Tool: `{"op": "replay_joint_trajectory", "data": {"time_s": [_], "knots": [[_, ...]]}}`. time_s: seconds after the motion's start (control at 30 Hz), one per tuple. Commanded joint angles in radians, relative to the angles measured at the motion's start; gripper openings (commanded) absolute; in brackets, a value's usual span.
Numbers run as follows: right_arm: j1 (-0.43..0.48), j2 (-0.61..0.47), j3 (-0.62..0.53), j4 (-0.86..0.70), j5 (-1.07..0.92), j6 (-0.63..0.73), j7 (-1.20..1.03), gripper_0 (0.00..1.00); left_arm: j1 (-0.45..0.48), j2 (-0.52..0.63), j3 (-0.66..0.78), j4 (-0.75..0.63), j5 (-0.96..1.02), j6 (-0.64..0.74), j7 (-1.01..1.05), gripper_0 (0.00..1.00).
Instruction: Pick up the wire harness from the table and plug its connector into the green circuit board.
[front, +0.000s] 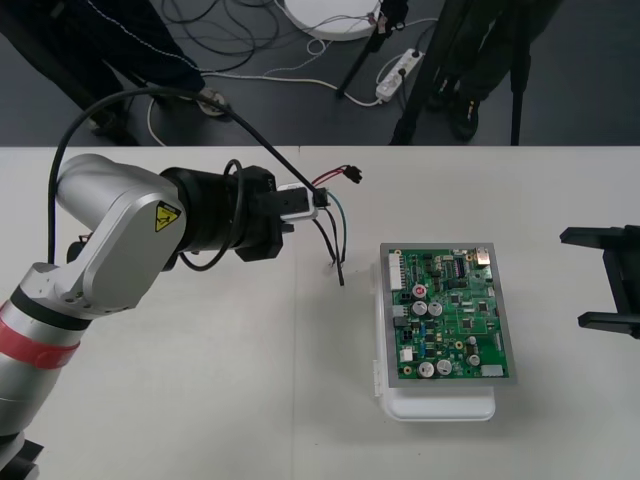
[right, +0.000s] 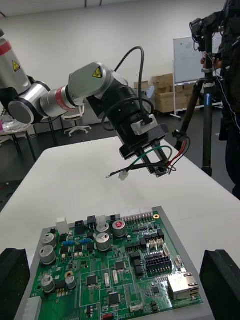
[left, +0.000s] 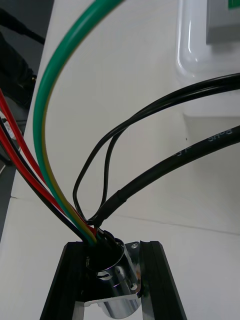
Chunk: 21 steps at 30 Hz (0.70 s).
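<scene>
Wire harness hangs over desk, just left of green circuit board, toward desk's far edge. Its plug is free, not in board. L gripper is clamped on harness's metal socket. R gripper sits at desk's right edge, fingers wide apart.
</scene>
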Motion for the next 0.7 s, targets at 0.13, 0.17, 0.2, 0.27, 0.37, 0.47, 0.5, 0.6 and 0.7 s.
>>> {"op": "replay_joint_trajectory", "data": {"time_s": [0.13, 0.17, 0.2, 0.27, 0.37, 0.47, 0.5, 0.6, 0.7], "knots": [[-0.033, 0.005, -0.002, -0.001, -0.013, -0.013, -0.051, 1.00, 0.010, -0.107, 0.046, -0.044, -0.043, -0.003, 0.071, 0.00], [-0.033, 0.005, -0.002, -0.001, -0.013, -0.013, -0.051, 1.00, 0.010, -0.113, 0.046, -0.044, -0.053, -0.003, 0.074, 0.00], [-0.033, 0.005, -0.002, -0.001, -0.013, -0.013, -0.054, 1.00, 0.010, -0.124, 0.046, -0.048, -0.074, -0.003, 0.077, 0.00], [-0.033, 0.005, -0.002, -0.002, -0.013, -0.013, -0.054, 1.00, 0.010, -0.137, 0.046, -0.050, -0.102, -0.003, 0.080, 0.00], [-0.033, 0.005, -0.002, -0.005, -0.013, -0.013, -0.056, 1.00, 0.010, -0.166, 0.046, -0.048, -0.140, -0.003, 0.089, 0.00], [-0.033, 0.005, -0.002, -0.007, -0.013, -0.013, -0.056, 1.00, 0.010, -0.199, 0.046, -0.048, -0.186, -0.003, 0.097, 0.00], [-0.033, 0.005, -0.002, -0.007, -0.013, -0.013, -0.056, 1.00, 0.010, -0.211, 0.048, -0.050, -0.201, -0.003, 0.100, 0.00], [-0.034, 0.004, -0.002, -0.007, -0.015, -0.013, -0.059, 1.00, 0.009, -0.251, 0.048, -0.050, -0.254, -0.003, 0.108, 0.00], [-0.034, 0.005, -0.003, -0.007, -0.016, -0.013, -0.064, 1.00, 0.006, -0.274, 0.046, -0.050, -0.274, -0.003, 0.112, 0.00]]}}
